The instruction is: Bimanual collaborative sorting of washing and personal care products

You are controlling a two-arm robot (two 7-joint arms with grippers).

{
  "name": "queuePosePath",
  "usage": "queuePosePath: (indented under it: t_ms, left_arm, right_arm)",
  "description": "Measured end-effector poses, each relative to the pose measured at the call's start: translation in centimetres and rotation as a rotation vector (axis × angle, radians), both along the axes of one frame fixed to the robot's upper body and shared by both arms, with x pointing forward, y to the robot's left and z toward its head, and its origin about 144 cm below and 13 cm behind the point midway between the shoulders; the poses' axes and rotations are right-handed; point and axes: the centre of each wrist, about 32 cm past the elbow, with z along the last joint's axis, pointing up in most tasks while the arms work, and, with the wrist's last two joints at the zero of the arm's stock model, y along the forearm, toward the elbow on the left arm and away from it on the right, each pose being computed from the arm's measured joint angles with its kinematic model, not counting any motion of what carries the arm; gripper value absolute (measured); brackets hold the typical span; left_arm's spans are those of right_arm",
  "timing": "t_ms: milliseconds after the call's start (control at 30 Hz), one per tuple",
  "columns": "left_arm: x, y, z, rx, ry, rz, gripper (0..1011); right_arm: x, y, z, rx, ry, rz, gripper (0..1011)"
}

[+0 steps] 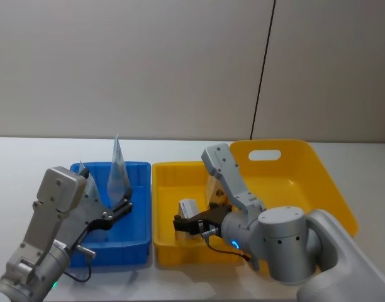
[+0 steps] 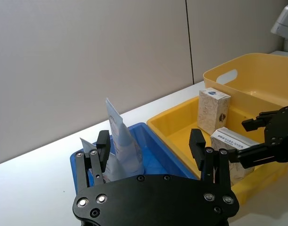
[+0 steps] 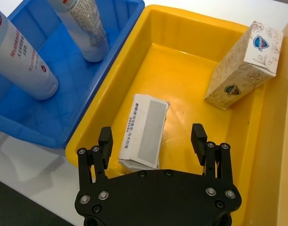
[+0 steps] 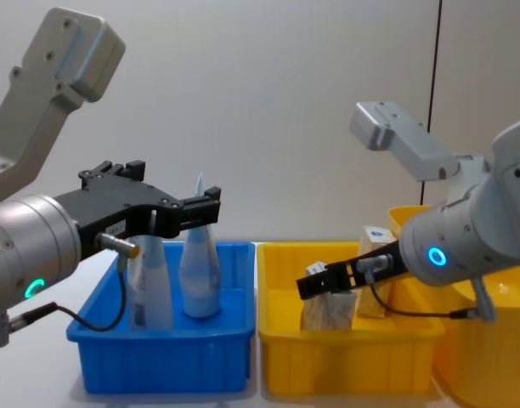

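Over yellow tray [image 1: 180, 167]: my right gripper [image 1: 180, 225] hangs, fingers apart, empty, directly above flat carton [image 3: 144, 134] on its floor. Second carton [image 3: 243, 66] leans against one of its walls. Left of yellow tray: blue tray [image 1: 139, 167] holds two upright tubes [image 4: 199, 280]; my left gripper [image 2: 150, 138] hovers by their tops, fingers apart, empty.

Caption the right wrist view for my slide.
Open right claw over a flat carton in the yellow tray, second carton standing by its wall; red-marked tube and another tube in the blue tray.
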Motion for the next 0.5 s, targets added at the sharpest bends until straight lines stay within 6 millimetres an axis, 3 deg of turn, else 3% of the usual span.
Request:
queuePosePath:
  t_ms: [500]
  left_arm:
    - [0.0, 0.0, 0.0, 0.0, 0.0, 0.0, 1001]
  right_arm:
    - [0.68, 0.2, -0.97, 0.019, 0.035, -0.003, 1000]
